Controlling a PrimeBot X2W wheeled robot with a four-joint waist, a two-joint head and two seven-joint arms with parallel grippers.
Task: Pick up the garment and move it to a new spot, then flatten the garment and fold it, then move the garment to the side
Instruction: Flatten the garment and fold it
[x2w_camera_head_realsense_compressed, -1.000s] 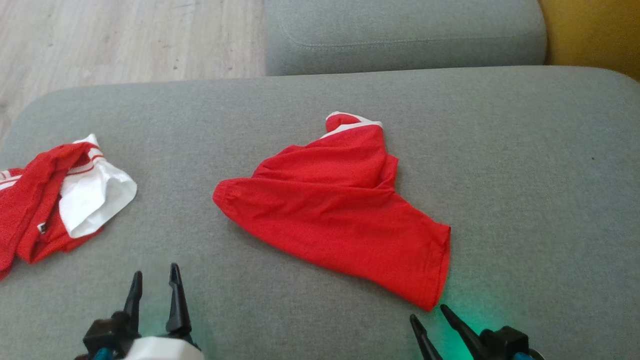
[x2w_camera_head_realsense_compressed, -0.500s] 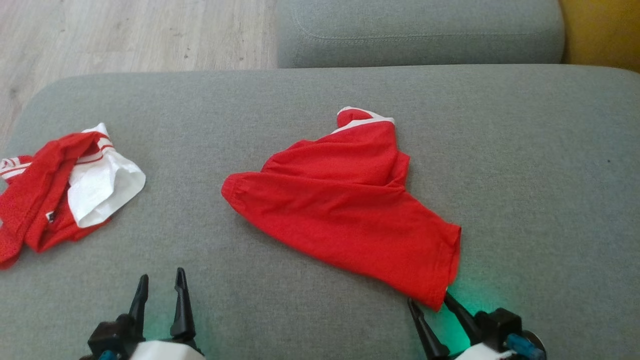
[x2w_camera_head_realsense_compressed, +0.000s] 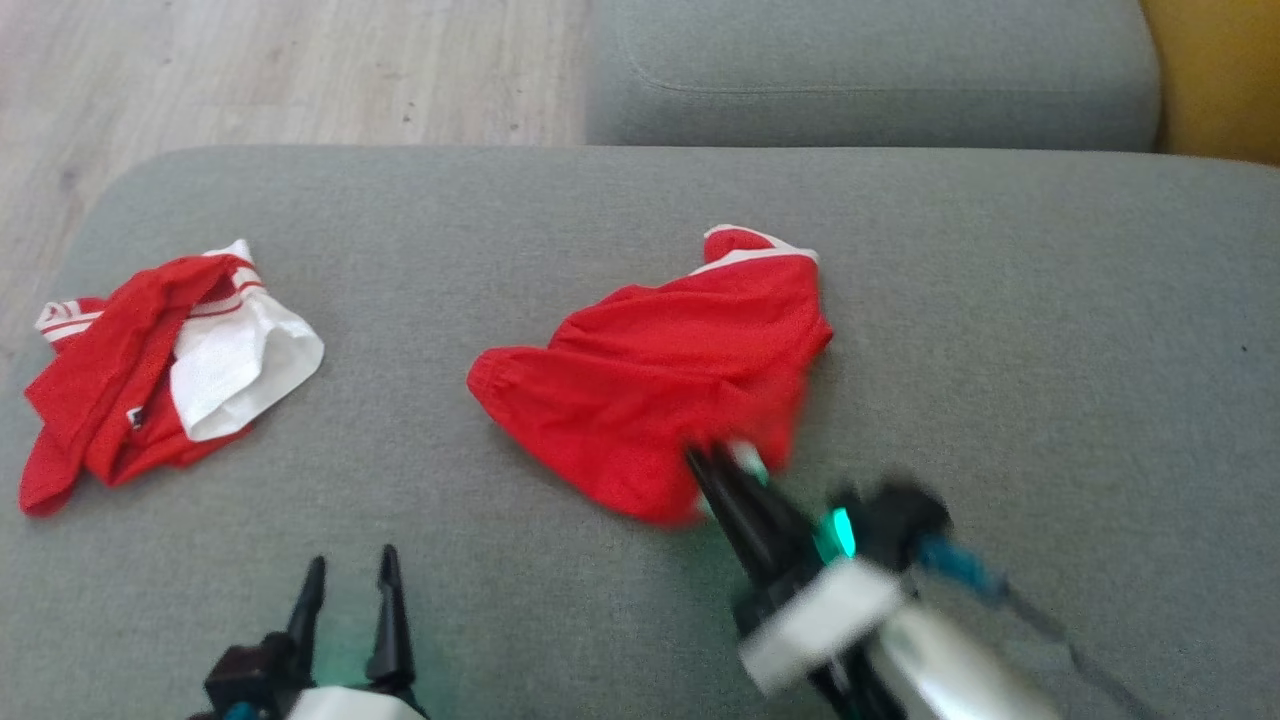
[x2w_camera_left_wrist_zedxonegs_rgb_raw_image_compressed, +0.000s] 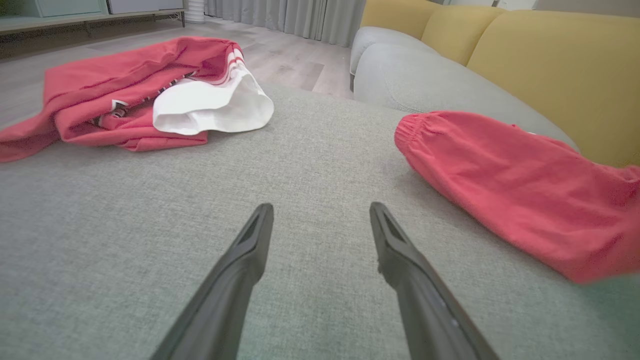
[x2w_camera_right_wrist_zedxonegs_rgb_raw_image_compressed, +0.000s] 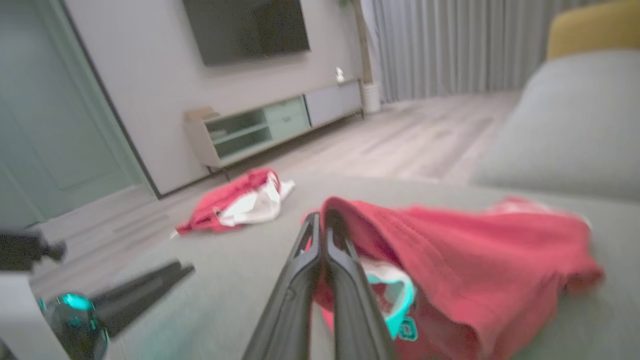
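Observation:
The red garment (x2w_camera_head_realsense_compressed: 660, 370) with white trim lies bunched in the middle of the grey seat cushion (x2w_camera_head_realsense_compressed: 1050, 330). My right gripper (x2w_camera_head_realsense_compressed: 705, 462) is shut on the garment's near edge, holding it lifted and turned back over the rest of the cloth. In the right wrist view the fingers (x2w_camera_right_wrist_zedxonegs_rgb_raw_image_compressed: 322, 220) are pressed together, with the red garment (x2w_camera_right_wrist_zedxonegs_rgb_raw_image_compressed: 460, 255) draped from their tips and some of its white trim showing. My left gripper (x2w_camera_head_realsense_compressed: 348, 570) stands open at the lower left, nothing between its fingers (x2w_camera_left_wrist_zedxonegs_rgb_raw_image_compressed: 320, 212). It is well left of the garment (x2w_camera_left_wrist_zedxonegs_rgb_raw_image_compressed: 510, 180).
A second red and white garment (x2w_camera_head_realsense_compressed: 150, 370) lies crumpled at the cushion's left end. Another grey cushion (x2w_camera_head_realsense_compressed: 870, 80) sits behind, with yellow upholstery (x2w_camera_head_realsense_compressed: 1220, 80) at the far right. Wood floor (x2w_camera_head_realsense_compressed: 250, 70) lies beyond the left edge.
My right gripper has shut on the garment's near right corner and carried it up and to the left, folding that part over. The left gripper has stayed open and still. The camera shifted slightly.

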